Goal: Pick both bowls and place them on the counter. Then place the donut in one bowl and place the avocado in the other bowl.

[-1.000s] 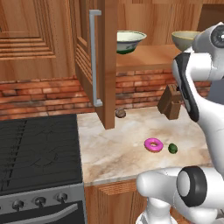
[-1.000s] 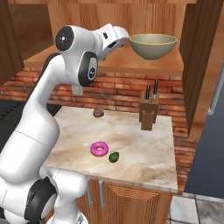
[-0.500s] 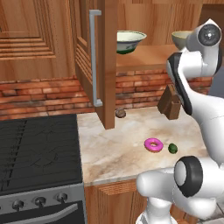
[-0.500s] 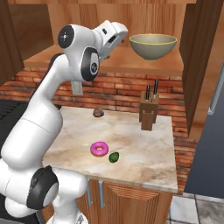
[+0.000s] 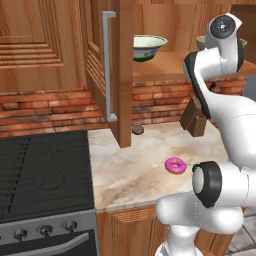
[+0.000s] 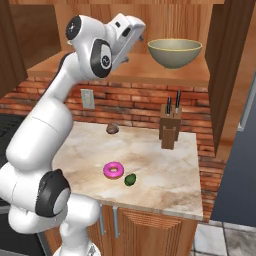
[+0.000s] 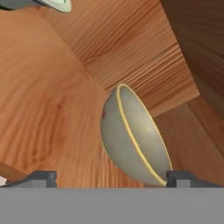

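Raised arm nearer olive-tan bowl (image 7: pixel 131 140), jaws released (nothing between them), knife block (image 6: pixel 169 131) below, cupboard door (image 5: pixel 120 75) ajar

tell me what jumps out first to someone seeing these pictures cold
The big white arm reaching up into the open wooden cabinet, its open claw aimed at the olive-tan bowl on the shelf. Next, the bright pink donut on the beige counter, with the small dark avocado just beside it. The green-patterned white bowl sits further along the same shelf.
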{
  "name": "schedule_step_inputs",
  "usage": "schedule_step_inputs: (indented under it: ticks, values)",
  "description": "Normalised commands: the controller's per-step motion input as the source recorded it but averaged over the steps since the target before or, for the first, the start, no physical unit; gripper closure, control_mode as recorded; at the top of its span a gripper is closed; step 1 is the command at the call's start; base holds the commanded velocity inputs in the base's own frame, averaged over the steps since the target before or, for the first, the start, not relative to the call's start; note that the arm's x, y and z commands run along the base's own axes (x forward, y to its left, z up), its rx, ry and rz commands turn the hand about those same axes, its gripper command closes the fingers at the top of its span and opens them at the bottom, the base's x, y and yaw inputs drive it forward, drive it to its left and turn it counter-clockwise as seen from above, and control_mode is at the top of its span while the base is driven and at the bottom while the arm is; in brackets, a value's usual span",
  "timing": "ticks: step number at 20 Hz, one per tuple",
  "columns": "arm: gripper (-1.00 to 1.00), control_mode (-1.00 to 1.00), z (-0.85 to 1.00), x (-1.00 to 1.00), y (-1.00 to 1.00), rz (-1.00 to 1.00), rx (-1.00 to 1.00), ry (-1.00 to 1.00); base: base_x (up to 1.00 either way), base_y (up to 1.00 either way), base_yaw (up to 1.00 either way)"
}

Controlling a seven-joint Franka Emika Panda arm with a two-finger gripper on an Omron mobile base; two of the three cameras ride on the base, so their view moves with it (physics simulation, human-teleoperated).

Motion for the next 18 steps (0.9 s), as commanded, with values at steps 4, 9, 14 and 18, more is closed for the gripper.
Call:
schedule_step_inputs:
  ticks: [4, 9, 14, 18]
  values:
    - [-1.0, -1.0, -0.01, 0.34, -0.01, -0.02, -0.09, 0.12, 0.0, 0.0, 0.0]
    - [-1.0, -1.0, -0.1, 0.36, -0.17, 0.0, -0.07, 0.06, 0.0, 0.0, 0.0]
    - [-1.0, -1.0, -0.16, 0.32, -0.26, 0.0, -0.06, 0.03, 0.0, 0.0, 0.0]
    - [-1.0, -1.0, -0.12, 0.26, -0.22, 0.0, -0.04, 0.04, 0.0, 0.0, 0.0]
